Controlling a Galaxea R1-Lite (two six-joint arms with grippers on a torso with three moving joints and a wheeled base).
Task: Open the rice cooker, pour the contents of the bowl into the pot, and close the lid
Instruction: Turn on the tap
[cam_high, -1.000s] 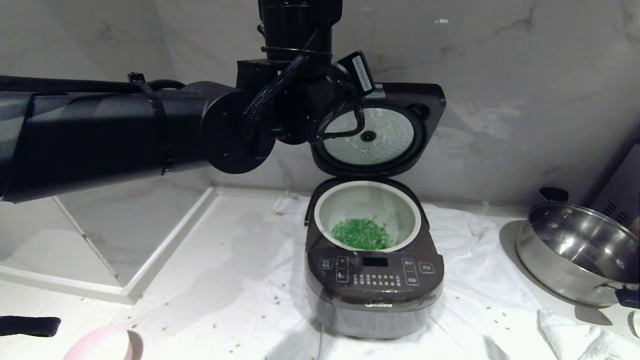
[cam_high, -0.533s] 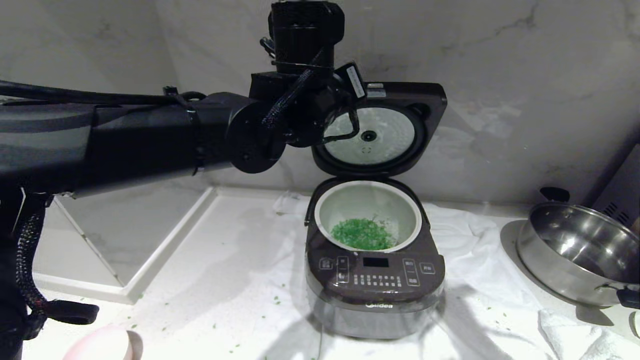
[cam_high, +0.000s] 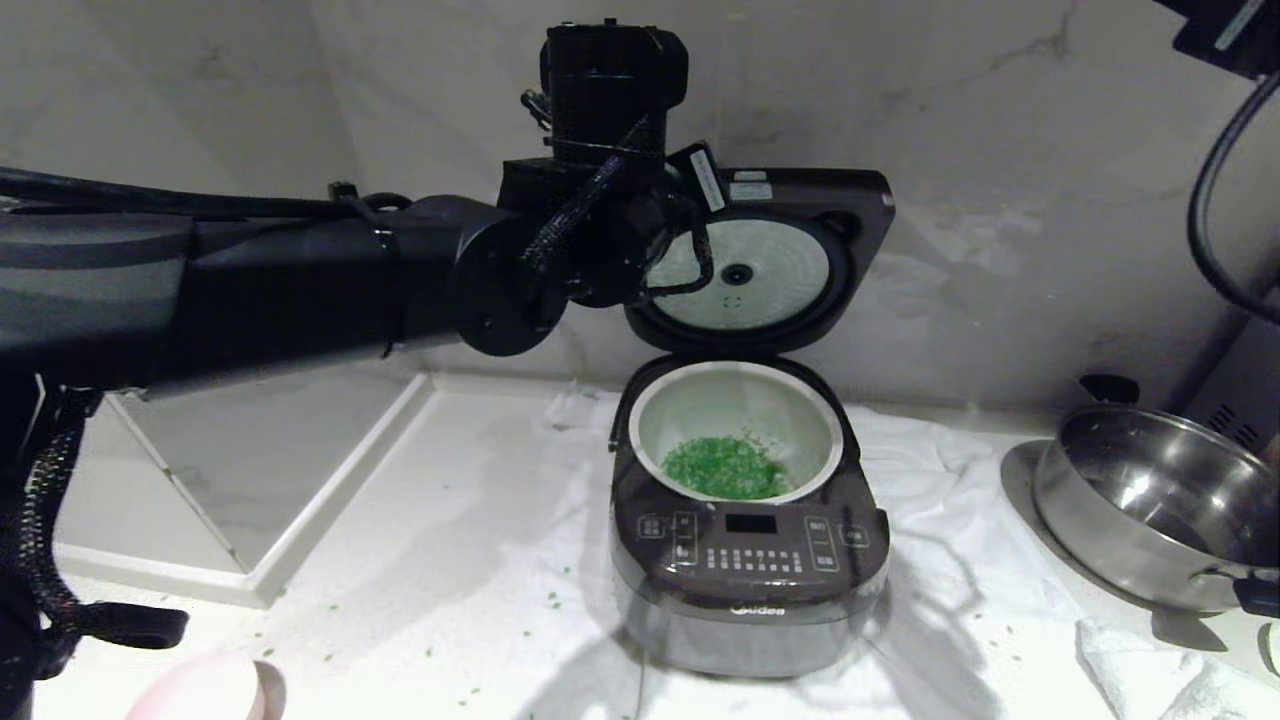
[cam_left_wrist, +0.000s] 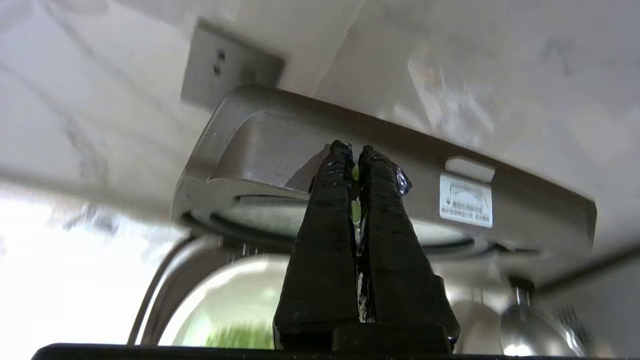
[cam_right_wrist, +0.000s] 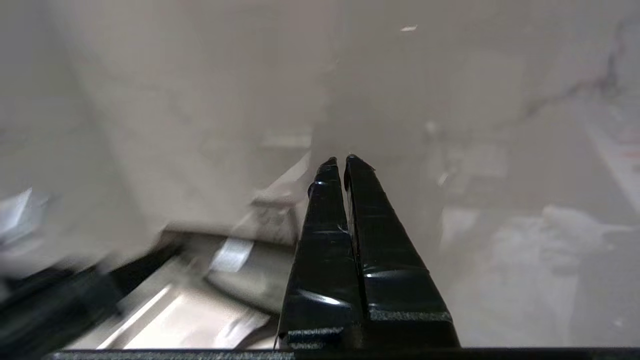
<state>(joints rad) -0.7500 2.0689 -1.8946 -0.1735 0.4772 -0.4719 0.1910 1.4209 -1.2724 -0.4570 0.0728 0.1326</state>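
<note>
Rice cooker (cam_high: 750, 560) sits mid-worktop on a crumpled white cloth (cam_high: 940, 560), control panel facing near. Lid (cam_high: 800, 260) stands upright at the far side, silvery round plate showing. Pot (cam_high: 735, 420) is seated in the cooker; a heap of bright green chopped bits (cam_high: 725, 468) lies on its floor toward the near side, the rest of the pale inside bare. More green flecks (cam_high: 550, 600) lie scattered on the worktop (cam_high: 420, 560), left and near.

Pink bowl (cam_high: 205, 690) at the near left edge, mostly cut off; its inside cannot be seen. Steel pan (cam_high: 1150, 510) on the right, nothing visible in it.

Left claw (cam_left_wrist: 354, 152) is up at the lid's top left edge, fingers pressed together, tips right at the lid's rim; contact cannot be told. Green specks stick between the fingers. Right claw (cam_right_wrist: 339, 161) is raised high at the far right, fingers together, holding nothing.
</note>
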